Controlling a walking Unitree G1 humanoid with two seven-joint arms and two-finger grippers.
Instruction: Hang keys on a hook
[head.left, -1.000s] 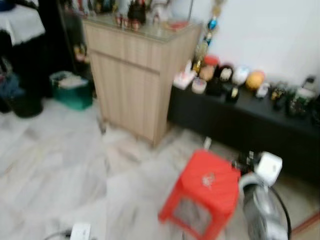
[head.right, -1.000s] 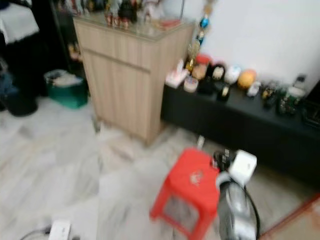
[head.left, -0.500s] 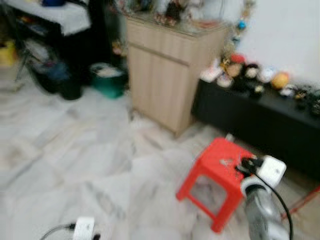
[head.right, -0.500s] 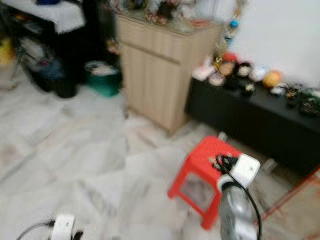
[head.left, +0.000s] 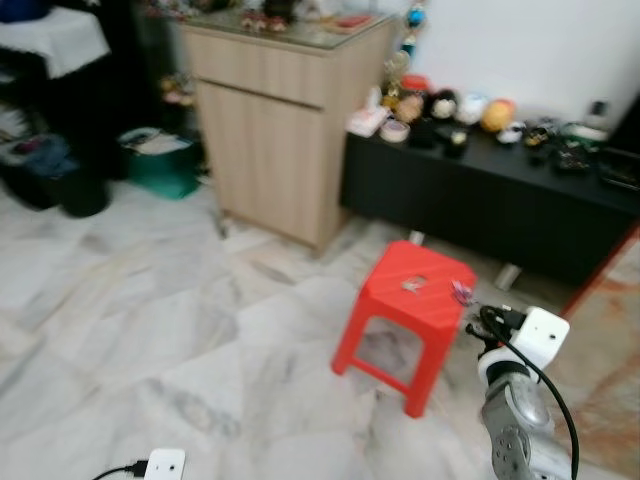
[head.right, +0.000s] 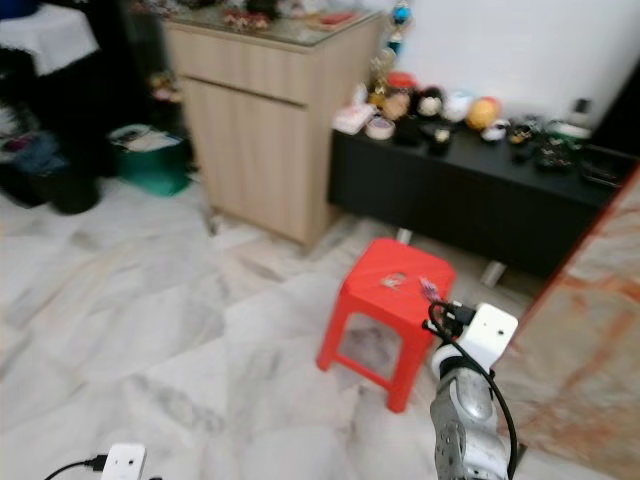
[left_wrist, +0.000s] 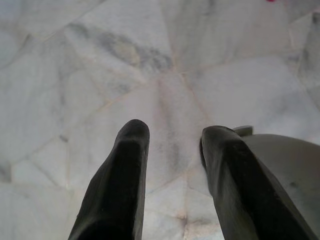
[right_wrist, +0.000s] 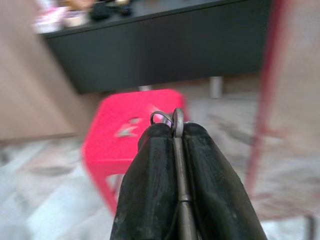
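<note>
My right gripper (right_wrist: 175, 131) is shut on the keys (right_wrist: 163, 118); a metal ring and a thin metal blade stick out between its two black fingers. In the head views this gripper (head.left: 478, 312) is held up at the right, beside the red plastic stool (head.left: 410, 298), with the small pinkish bunch of keys (head.left: 461, 291) at its tip. My left gripper (left_wrist: 172, 142) hangs low over the marble floor, open, with nothing between its fingers.
A light wooden cabinet (head.left: 275, 130) stands ahead by the white wall. To its right is a low black bench (head.left: 500, 205) with several toys and small items on top. A green box (head.left: 160, 168) sits at left. A white camera sits on my left arm. An orange-brown panel (head.right: 590, 330) rises at the right.
The whole picture has shifted as the camera turned, and it is sharper now. The right gripper stays raised by the stool, still shut on the keys.
</note>
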